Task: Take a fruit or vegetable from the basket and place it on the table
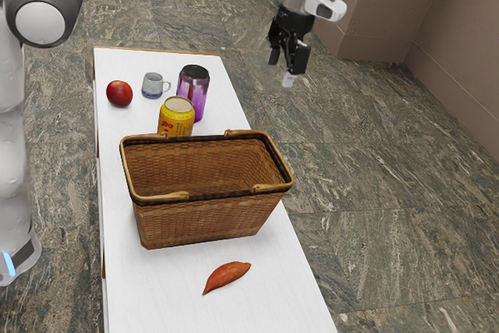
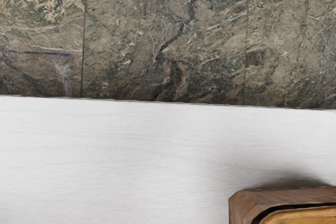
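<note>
Veined stone tiles (image 1: 390,193) spread beneath the white table (image 1: 144,294), and up high hangs the gripper (image 1: 286,70), jaws parted and released! Down below sits the wicker basket (image 1: 203,222), with the yellow can (image 1: 176,118) just beside it, then the purple can (image 1: 192,93), the mug (image 1: 153,86) and the red apple (image 1: 119,93) toward the table's far end. And over on the basket's other side, there's the sweet potato (image 1: 227,275), lying right on the tabletop, near the wicker but apart from it!
</note>
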{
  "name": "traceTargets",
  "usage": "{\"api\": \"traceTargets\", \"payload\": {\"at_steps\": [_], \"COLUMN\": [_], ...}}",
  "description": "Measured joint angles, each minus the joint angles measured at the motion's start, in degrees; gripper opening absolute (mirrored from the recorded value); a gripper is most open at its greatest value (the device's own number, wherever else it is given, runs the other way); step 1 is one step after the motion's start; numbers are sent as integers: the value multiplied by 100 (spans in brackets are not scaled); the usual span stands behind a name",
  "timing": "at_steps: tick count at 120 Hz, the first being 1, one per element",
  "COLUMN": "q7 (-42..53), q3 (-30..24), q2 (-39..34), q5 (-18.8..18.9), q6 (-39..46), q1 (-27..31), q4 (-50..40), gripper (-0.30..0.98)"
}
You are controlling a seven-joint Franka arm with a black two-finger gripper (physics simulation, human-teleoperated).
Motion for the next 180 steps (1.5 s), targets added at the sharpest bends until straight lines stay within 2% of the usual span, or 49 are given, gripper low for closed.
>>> {"api": "traceTargets", "payload": {"at_steps": [29,37,46,56,72,105,121,132,147,167,180], "q7": [53,266,816,1535,2579,4372,5175,5731,6384,7073,7443], "q3": [5,-239,-785,-1181,-1359,-1504,-1505,-1481,-1437,-1333,-1174], "q2": [-13,-23,64,103,111,130,-157,-800,-1408,-1754,-2297], "q5": [-52,-31,119,227,307,407,366,259,202,67,-57], "q6": [337,387,504,619,719,767,813,1101,1327,1667,1855], "q1": [-9,183,404,89,-475,-164,-217,-202,-269,-261,-248], "q4": [10,203,322,353,365,348,-324,-1247,-1981,-2886,-3583], "gripper": [69,69,69,69,68,69,69,69,69,69,69]}}
